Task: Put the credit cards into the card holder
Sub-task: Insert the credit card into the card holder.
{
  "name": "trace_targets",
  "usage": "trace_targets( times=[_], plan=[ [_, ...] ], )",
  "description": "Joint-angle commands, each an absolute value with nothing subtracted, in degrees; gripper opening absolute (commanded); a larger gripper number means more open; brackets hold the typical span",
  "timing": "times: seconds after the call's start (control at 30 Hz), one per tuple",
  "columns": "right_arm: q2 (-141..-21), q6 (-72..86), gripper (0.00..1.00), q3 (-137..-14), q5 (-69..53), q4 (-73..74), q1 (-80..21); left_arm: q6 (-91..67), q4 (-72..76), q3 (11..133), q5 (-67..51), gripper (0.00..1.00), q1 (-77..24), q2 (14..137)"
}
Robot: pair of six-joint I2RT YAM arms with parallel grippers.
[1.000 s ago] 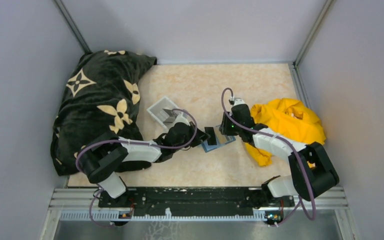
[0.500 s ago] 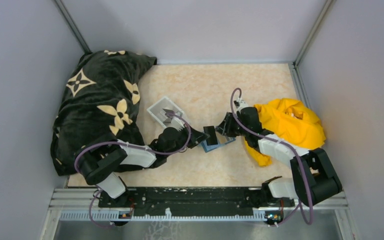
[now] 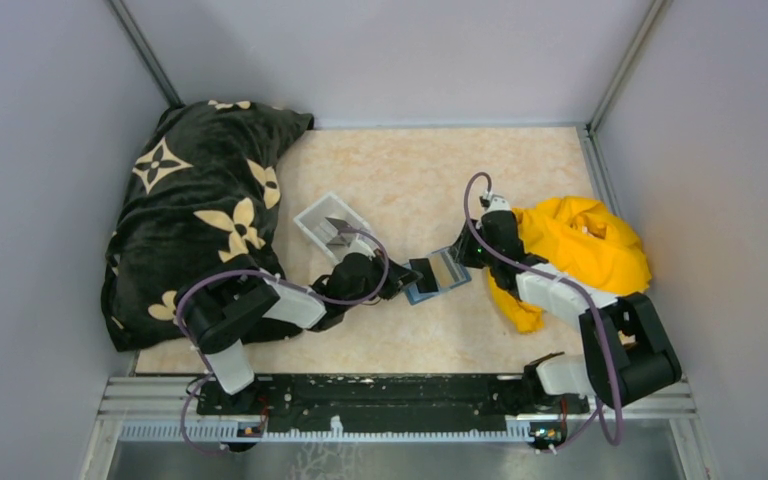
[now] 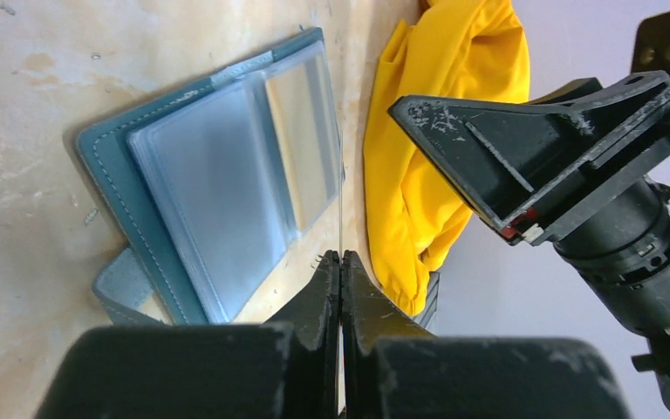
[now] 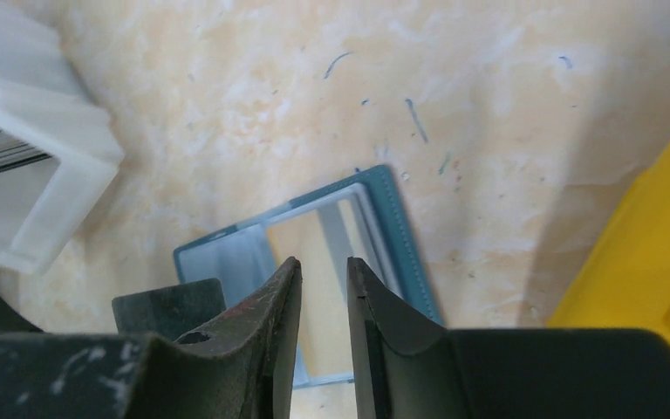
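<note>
Open card holder (image 4: 112,175), tan card (image 4: 301,140) seemingly inside, beneath right gripper (image 5: 323,264).

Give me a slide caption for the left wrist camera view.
Shut left gripper at the open teal card holder, right gripper and yellow cloth beyond.

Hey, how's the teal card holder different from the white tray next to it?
The card holder is teal and lies flat and open, clear sleeves up; the tray is white with raised walls. The card holder sits centrally; the tray stands apart, to its left in the top view. Both are rectangular and rest on the table.
</note>
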State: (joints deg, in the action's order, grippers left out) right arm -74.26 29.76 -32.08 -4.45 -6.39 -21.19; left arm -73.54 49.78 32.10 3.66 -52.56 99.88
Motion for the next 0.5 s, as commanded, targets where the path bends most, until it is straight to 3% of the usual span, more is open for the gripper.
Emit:
trace_targets(
  times=[0.0, 0.2, 0.47],
  plan=[
    [-76.42, 28.0, 0.25, -36.1, 2.77, -5.97, -20.83, -76.22, 48.49, 34.95, 5.2, 0.0, -52.53, 102.06],
    [-79.67, 28.03, 0.17, -37.07, 5.02, -5.43, -20.83, -77.35, 45.1, 36.41, 7.92, 0.0, -52.68, 102.85],
    [-82.01, 28.11, 0.14, -37.7, 6.41, -4.92, -20.84, -79.04, 42.92, 36.83, 9.44, 0.0, -52.95, 104.17]
  ],
)
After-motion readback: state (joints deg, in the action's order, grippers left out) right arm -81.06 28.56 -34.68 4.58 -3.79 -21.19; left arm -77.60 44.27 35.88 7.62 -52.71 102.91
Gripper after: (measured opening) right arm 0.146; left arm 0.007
